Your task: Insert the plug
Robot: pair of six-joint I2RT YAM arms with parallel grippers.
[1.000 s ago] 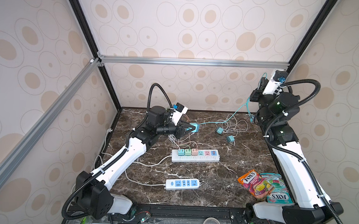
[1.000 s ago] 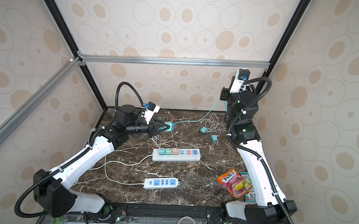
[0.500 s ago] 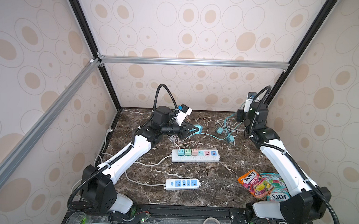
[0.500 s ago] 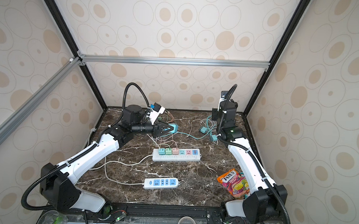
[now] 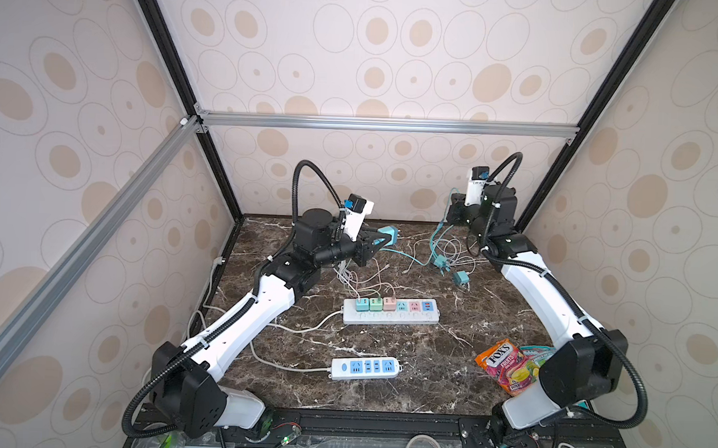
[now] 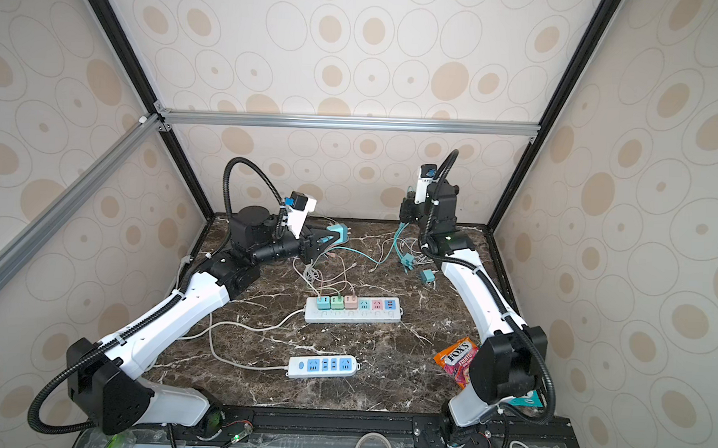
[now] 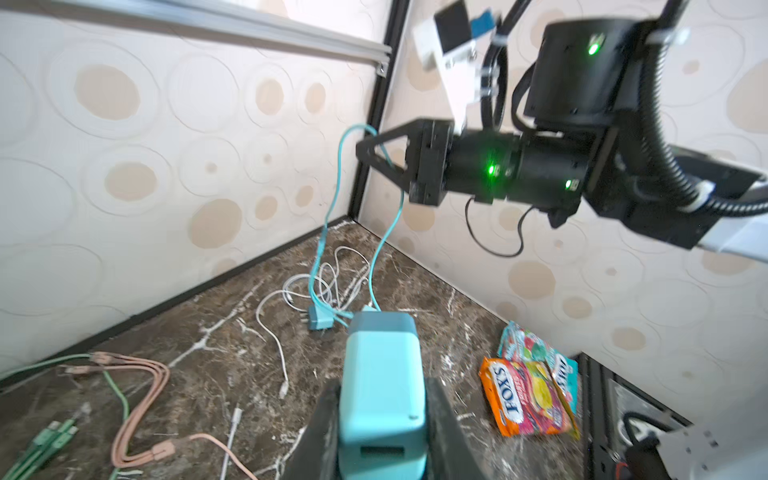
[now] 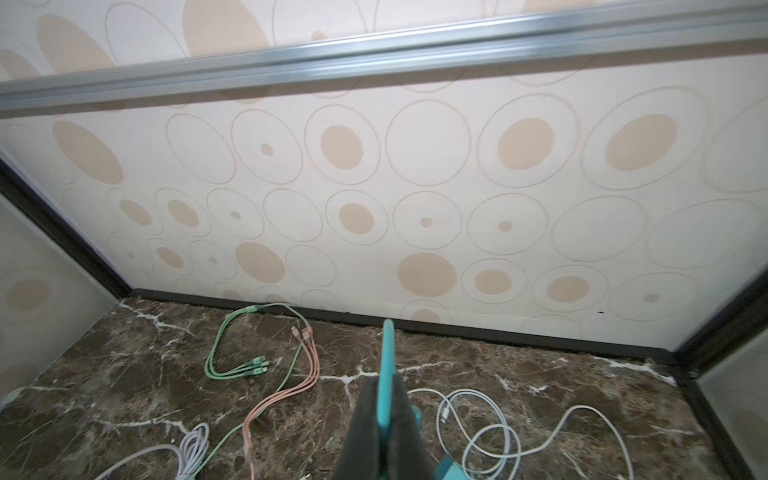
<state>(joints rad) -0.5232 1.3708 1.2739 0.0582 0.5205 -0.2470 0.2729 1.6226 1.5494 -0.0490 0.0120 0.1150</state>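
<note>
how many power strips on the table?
2. Far strip, mid-table, with three chargers plugged in. Near strip, toward the front edge, sockets empty. None looks hidden.

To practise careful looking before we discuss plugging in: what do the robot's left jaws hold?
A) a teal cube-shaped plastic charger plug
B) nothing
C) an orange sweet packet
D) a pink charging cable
A: the left wrist view shows the left jaws closed on both sides of the teal cube-shaped plastic charger plug.
</note>
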